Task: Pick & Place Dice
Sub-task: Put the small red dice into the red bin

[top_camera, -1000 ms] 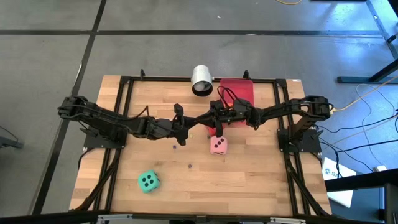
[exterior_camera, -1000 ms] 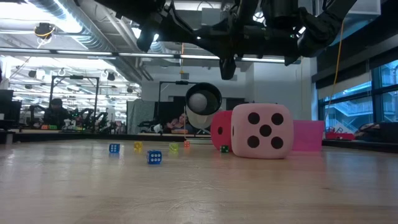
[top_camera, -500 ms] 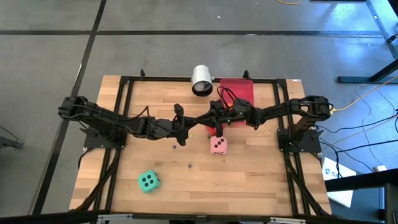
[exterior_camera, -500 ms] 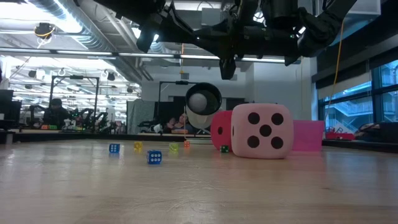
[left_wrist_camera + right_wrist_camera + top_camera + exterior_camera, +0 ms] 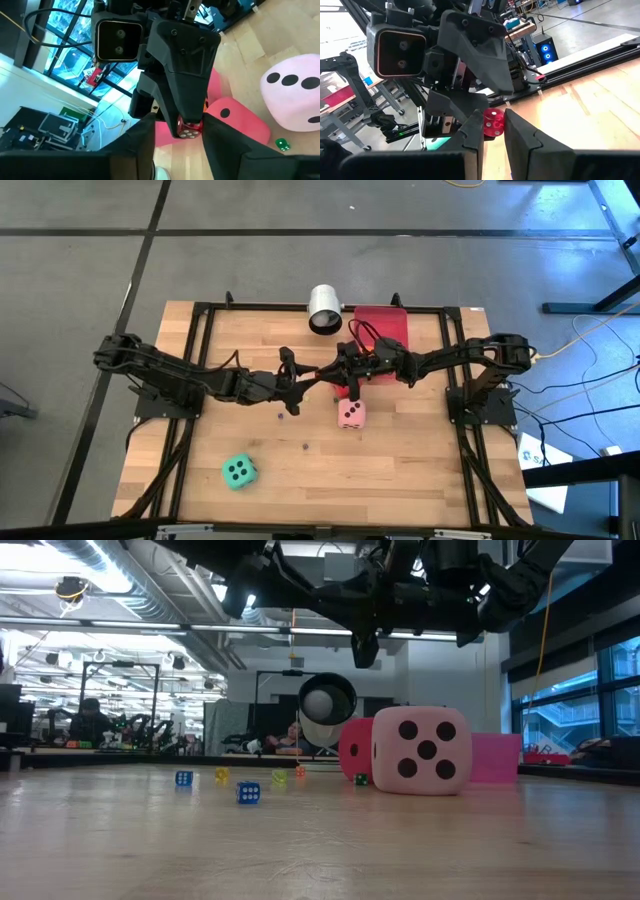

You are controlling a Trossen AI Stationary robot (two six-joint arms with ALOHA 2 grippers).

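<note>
The white cup [image 5: 324, 309] lies on its side at the far edge of the wooden table [image 5: 420, 460], with its round mouth facing the near side. Something pale and round shows inside it in the low view, but I cannot tell what it is. The flat red tray [image 5: 384, 323] lies just right of the cup.

The right gripper [image 5: 347, 380] is above the middle of the table. Its jaws are closed tight on a small red die [image 5: 493, 122], a hard-looking little cube with white dots, held up off the table. The left gripper [image 5: 297, 387] points at it from the left. Its jaws are partly open, one on each side of the right gripper's tip, and they hold nothing.

The pink die [image 5: 350, 414] is a big soft-looking cube with dark dots. It sits on the table just near of the grippers. The big red die [image 5: 354, 750] sits just beyond its far side and is partly hidden under the right gripper. The green die [image 5: 238, 471] sits alone at the near left, well apart from the others.

More tiny dice lie scattered mid-table: two blue dice [image 5: 248, 793], a yellow one [image 5: 221, 775], an orange one [image 5: 299, 771] and a green one [image 5: 283, 145].
</note>
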